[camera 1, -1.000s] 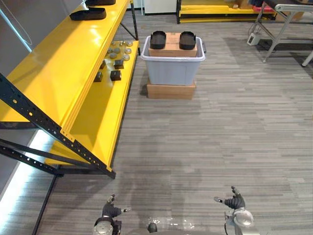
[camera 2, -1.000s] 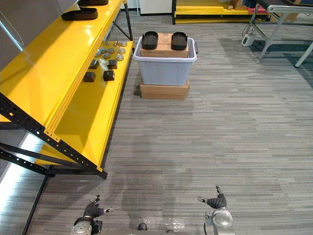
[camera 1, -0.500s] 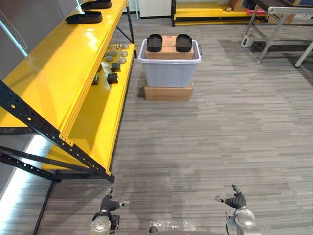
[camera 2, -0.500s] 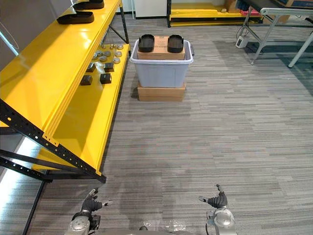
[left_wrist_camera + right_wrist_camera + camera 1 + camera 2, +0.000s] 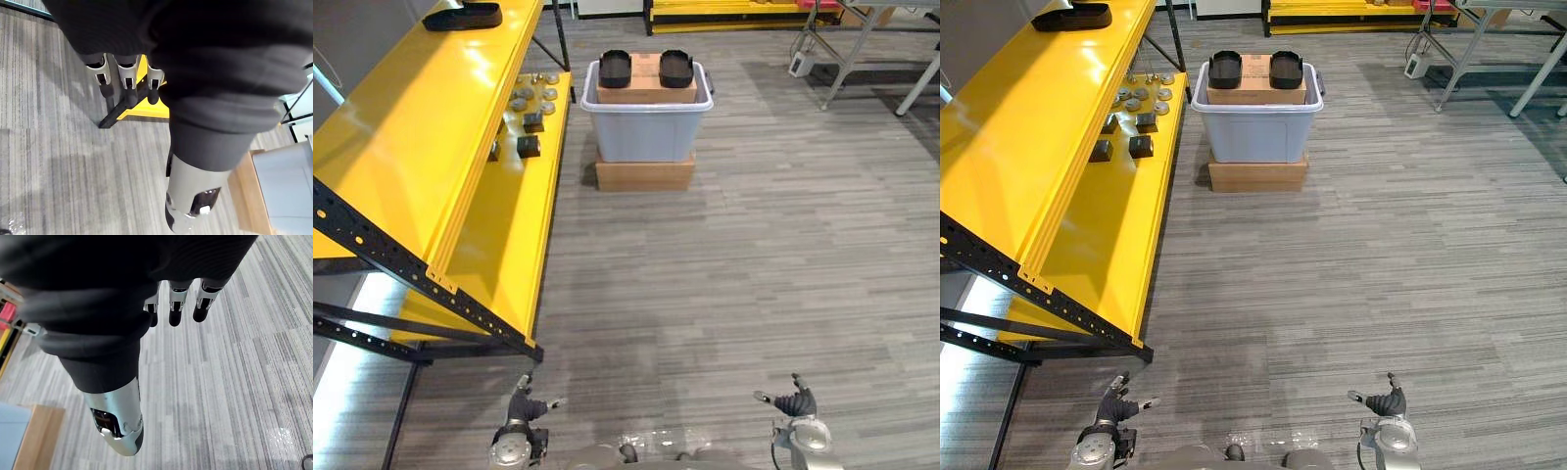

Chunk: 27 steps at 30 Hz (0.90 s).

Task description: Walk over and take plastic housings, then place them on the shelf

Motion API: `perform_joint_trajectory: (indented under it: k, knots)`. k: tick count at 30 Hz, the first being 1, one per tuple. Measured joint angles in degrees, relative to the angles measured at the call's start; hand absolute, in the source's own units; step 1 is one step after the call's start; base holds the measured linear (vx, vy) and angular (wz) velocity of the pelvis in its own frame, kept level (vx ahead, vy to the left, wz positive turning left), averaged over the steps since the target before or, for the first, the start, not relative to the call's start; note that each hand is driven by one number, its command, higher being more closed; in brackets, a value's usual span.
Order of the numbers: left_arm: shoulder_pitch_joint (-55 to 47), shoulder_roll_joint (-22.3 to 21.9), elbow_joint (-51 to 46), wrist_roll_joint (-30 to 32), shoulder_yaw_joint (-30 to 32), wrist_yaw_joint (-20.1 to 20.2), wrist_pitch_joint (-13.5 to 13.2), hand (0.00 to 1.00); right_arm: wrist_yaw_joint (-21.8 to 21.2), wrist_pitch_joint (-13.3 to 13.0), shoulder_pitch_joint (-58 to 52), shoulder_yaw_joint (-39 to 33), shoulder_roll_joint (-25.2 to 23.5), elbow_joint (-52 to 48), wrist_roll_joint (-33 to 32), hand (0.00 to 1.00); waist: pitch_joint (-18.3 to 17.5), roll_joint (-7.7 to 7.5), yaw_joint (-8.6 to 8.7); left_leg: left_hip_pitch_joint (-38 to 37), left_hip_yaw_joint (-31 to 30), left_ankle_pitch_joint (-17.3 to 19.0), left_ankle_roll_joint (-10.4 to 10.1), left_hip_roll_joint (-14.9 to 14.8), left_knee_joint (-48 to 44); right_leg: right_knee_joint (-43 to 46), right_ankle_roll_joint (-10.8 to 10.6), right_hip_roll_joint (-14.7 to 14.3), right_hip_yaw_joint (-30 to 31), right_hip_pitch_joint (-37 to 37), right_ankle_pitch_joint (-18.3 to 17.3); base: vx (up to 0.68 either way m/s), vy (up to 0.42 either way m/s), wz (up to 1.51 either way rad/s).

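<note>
Silver-fingered left hand [image 5: 522,406], right hand [image 5: 793,403] relaxed

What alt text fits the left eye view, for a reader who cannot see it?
Two black plastic housings sit on a cardboard box in a grey bin across the floor, beside a yellow shelf carrying another housing. The left hand and right hand hang low in the foreground, open and empty.
</note>
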<state>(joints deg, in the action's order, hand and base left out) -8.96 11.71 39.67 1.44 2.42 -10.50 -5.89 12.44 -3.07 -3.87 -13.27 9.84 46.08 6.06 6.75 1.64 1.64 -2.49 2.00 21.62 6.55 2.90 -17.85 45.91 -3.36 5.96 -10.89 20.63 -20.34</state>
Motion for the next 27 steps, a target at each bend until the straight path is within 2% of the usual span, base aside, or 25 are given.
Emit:
perform_joint_trajectory:
  k: [1, 2, 3, 4, 5, 6, 8, 9, 10, 11, 12, 13, 15, 16, 17, 19, 20, 21, 22, 23, 24, 25, 26, 27]
  knots:
    - [1.25, -0.28, 0.00, -0.83, 0.02, -0.15, 0.00, 0.00, 0.00, -0.05, 0.63, 0.18, 0.76, -0.15, 0.00, 0.00, 0.65, 0.87, 0.35, -1.94, -0.93, 0.22, -0.62, -1.58, 1.77, -3.42, 0.43, -1.16, -1.04, 3.21, 0.41, 0.55, -0.040, 0.40]
    - [2.31, -0.61, 0.02, -0.94, -0.01, -0.67, 0.00, 0.00, 0.00, -0.05, 1.62, 0.26, 1.57, -0.18, 0.00, 0.00, 1.69, 1.85, 0.62, -3.87, -1.54, 0.30, -2.31, -3.34, 3.31, -8.94, 0.47, -2.69, -1.78, 6.18, 2.38, 0.56, -0.052, 0.37]
    - [2.85, -0.65, 0.03, -0.98, 0.02, -0.89, 0.00, 0.00, 0.01, -0.05, 2.02, 0.28, 1.84, -0.21, -0.01, 0.00, 2.18, 1.80, 0.74, -4.77, -1.73, 0.14, -3.42, -4.00, 3.98, -13.19, 0.43, -3.35, -1.76, 7.24, 4.85, 0.51, -0.075, 0.33]
    - [3.73, -0.37, 0.05, -0.99, 0.04, -1.07, -0.02, 0.00, 0.13, -0.05, 2.28, 0.27, 1.95, -0.37, 0.02, 0.00, 2.68, 0.91, 0.76, -6.59, -2.04, -0.36, -5.27, -4.05, 5.24, -21.96, 0.96, -3.84, -1.39, 8.31, 10.76, 0.45, -0.090, 0.26]
    - [3.84, -0.32, 0.05, -0.99, 0.05, -1.09, -0.03, 0.00, 0.15, -0.05, 2.23, 0.26, 1.96, -0.41, 0.03, 0.00, 2.73, 0.61, 0.79, -7.02, -2.09, -0.30, -5.63, -4.05, 5.47, -23.46, 1.13, -3.81, -1.34, 8.52, 12.11, 0.75, -0.205, 0.54]
    - [3.84, -0.86, 0.56, -0.98, 0.51, -1.16, -0.02, 0.00, 0.14, 0.16, 2.32, 0.04, 2.25, -0.41, 0.06, 0.00, 2.87, -0.18, 1.63, -10.66, -3.92, 1.35, -8.58, -5.73, 5.52, -22.65, 6.91, -3.95, -1.54, 9.38, 22.78, 0.65, -0.206, 0.39]
    - [4.23, -1.12, 0.52, -0.94, 0.60, -1.11, -0.01, 0.00, 0.13, 0.27, 2.97, -0.24, 2.03, -1.03, 0.06, 0.00, 3.07, 0.95, 2.26, -8.96, -4.08, 0.11, -10.69, -7.38, 1.82, -19.14, 8.19, -4.25, -3.00, 10.02, 18.83, 0.57, -0.208, 0.36]
    - [5.05, -1.62, 0.57, -0.95, 0.82, -1.13, 0.03, 0.00, 0.04, 0.27, 3.44, -0.15, 1.94, -1.68, 0.05, 0.00, 3.54, 1.40, 2.43, -5.33, -3.36, -3.29, -12.39, -8.06, -6.95, -18.27, 8.96, -4.92, -3.68, 8.50, 16.27, 0.62, -0.255, 0.24]
    - [5.12, -3.01, 0.56, -0.97, 2.46, -1.07, 0.09, 0.00, -0.03, 0.27, 3.55, 0.12, 1.95, -2.38, -0.11, 0.00, 4.23, 2.05, 1.98, -0.88, -3.08, -11.68, -10.35, -9.07, -20.21, -20.77, 9.59, -6.49, -3.82, 3.51, 14.83, 0.77, -0.298, 0.09]
    - [4.76, -3.58, 0.50, -0.98, 3.11, -1.08, 0.10, 0.00, -0.02, 0.25, 3.54, 0.41, 1.82, -2.71, -0.43, 0.00, 4.41, 2.25, 1.40, 1.19, -3.21, -13.29, -9.76, -10.25, -26.74, -22.84, 10.01, -7.51, -3.62, 0.31, 14.52, 0.66, -0.241, -0.12]
    - [4.25, -3.80, 0.36, -0.97, 3.27, -0.88, 0.06, 0.00, -0.01, 0.06, 3.43, 1.21, 1.55, -2.81, -1.08, 0.00, 4.81, 2.23, 0.56, 5.00, -1.65, -12.59, -9.07, -12.70, -39.11, -27.22, 10.47, -9.45, -2.85, -6.66, 14.24, 0.75, -0.235, -0.20]
    - [3.80, -3.82, 0.14, -1.01, 3.27, -0.81, 0.06, 0.00, 0.06, -0.37, 3.49, 2.19, 1.54, -3.09, -1.42, 0.00, 5.26, 1.45, -0.04, 8.43, 0.50, -11.60, -7.67, -14.62, -47.51, -30.59, 10.75, -10.28, -1.81, -12.62, 14.06, 0.48, -0.138, -0.26]
    - [2.84, -4.26, -0.30, -1.03, 3.29, -0.80, 0.11, 0.00, 0.29, -0.62, 3.54, 2.29, 1.09, -5.16, -2.05, 0.00, 5.59, 0.58, -1.29, 15.01, 3.00, -10.34, -5.72, -14.91, -50.95, -35.10, 11.11, -10.37, 0.39, -18.90, 13.82, 0.57, -0.136, -0.40]
    - [2.28, -4.83, -0.92, -1.07, 3.29, -0.77, 0.28, 0.00, 0.35, -0.74, 3.61, 2.14, 1.03, -5.90, -2.46, 0.00, 5.63, 0.66, -2.43, 19.33, 3.16, -9.76, -5.43, -14.55, -48.67, -37.98, 10.93, -10.37, 1.46, -21.84, 13.53, 0.57, -0.099, -0.44]
    - [2.12, -4.98, -1.11, -1.07, 3.29, -0.75, 0.29, 0.00, 0.36, -0.76, 3.50, 1.92, 0.84, -6.22, -2.77, 0.00, 5.70, 0.67, -2.75, 21.77, 3.51, -9.43, -5.02, -13.94, -46.43, -39.25, 10.51, -10.23, 1.82, -23.18, 12.98, 0.42, -0.020, -0.28]
    - [2.13, -5.60, -0.98, -1.06, 3.28, -0.74, 0.57, 0.00, 0.48, -0.34, 3.12, 0.62, -0.40, -6.27, -3.28, 0.00, 6.24, 0.66, -2.80, 25.94, 3.20, -8.24, -5.52, -10.67, -32.58, -41.12, 9.94, -9.67, 2.17, -27.35, 11.19, 0.43, 0.039, -0.05]
    - [1.87, -6.37, -0.94, -1.06, 3.31, -0.74, 0.61, 0.00, 0.88, -0.27, 2.60, -0.47, -1.03, -5.77, -3.29, 0.00, 6.59, 0.11, -3.11, 26.08, 2.61, -8.97, -6.67, -7.76, -21.16, -41.29, 9.26, -8.95, 2.72, -29.32, 9.63, 0.44, 0.082, -0.11]
    - [1.58, -6.79, -0.89, -1.05, 3.27, -0.71, 0.61, 0.00, 1.11, -0.33, 2.61, -0.77, -0.99, -5.13, -3.28, 0.00, 6.50, 0.25, -3.26, 25.65, 1.84, -10.19, -7.96, -6.57, -14.47, -41.33, 8.84, -8.64, 3.30, -29.88, 8.70, 0.52, 0.135, -0.34]
    - [1.02, -7.64, -0.82, -1.03, 3.22, -0.68, 0.66, 0.00, 1.38, -0.23, 2.49, -1.97, -0.87, -4.04, -3.30, 0.00, 6.01, 1.14, -4.03, 24.62, 0.58, -13.06, -9.46, -5.34, -2.90, -41.61, 7.83, -8.93, 4.51, -31.05, 6.89, 0.46, 0.166, -0.56]
    - [0.82, -7.71, -0.08, -1.03, 3.38, -0.73, 0.68, 0.00, 1.64, 0.04, 2.27, -2.41, -1.05, -2.77, -3.30, 0.00, 5.65, 1.53, -4.49, 24.34, -0.58, -18.79, -6.50, -4.55, -1.89, -40.94, 6.91, -9.00, 6.21, -32.38, 4.62, 0.48, 0.184, -0.61]
    - [0.75, -7.44, 0.44, -1.03, 3.55, -0.73, 0.71, 0.00, 1.64, 0.36, 2.23, -2.33, -1.53, -2.36, -3.30, 0.00, 5.20, 1.30, -4.62, 24.08, -0.31, -20.35, -5.02, -4.16, -2.86, -40.46, 6.47, -8.35, 7.05, -32.95, 3.51, 0.54, 0.175, -0.51]
    - [0.07, -7.27, 0.60, -1.03, 4.06, -0.74, 0.83, 0.00, 1.64, 0.75, 1.56, -2.15, -2.67, -2.51, -3.28, 0.00, 4.39, -0.76, -4.44, 24.55, 1.27, -18.26, -3.94, -2.87, -5.85, -38.52, 5.23, -6.22, 7.89, -33.07, 1.58, 0.59, 0.137, -0.43]
    - [0.32, -7.67, 0.83, -1.03, 3.93, -0.69, 1.01, 0.00, 1.51, 0.87, 0.86, -2.01, -2.95, -2.49, -3.25, 0.00, 3.80, -1.62, -4.82, 24.28, 3.25, -15.46, -3.25, -2.59, -7.92, -33.75, 3.86, -4.70, 9.20, -31.46, 0.75, 0.59, 0.127, -0.44]
    - [0.48, -7.98, 1.06, -1.02, 3.87, -0.67, 1.02, 0.00, 1.46, 0.92, 0.84, -2.04, -2.96, -2.47, -3.25, 0.00, 3.75, -1.59, -5.29, 23.57, 3.87, -14.15, -2.93, -2.58, -8.74, -30.03, 3.59, -4.33, 10.17, -30.34, 0.61, 0.58, 0.150, -0.55]
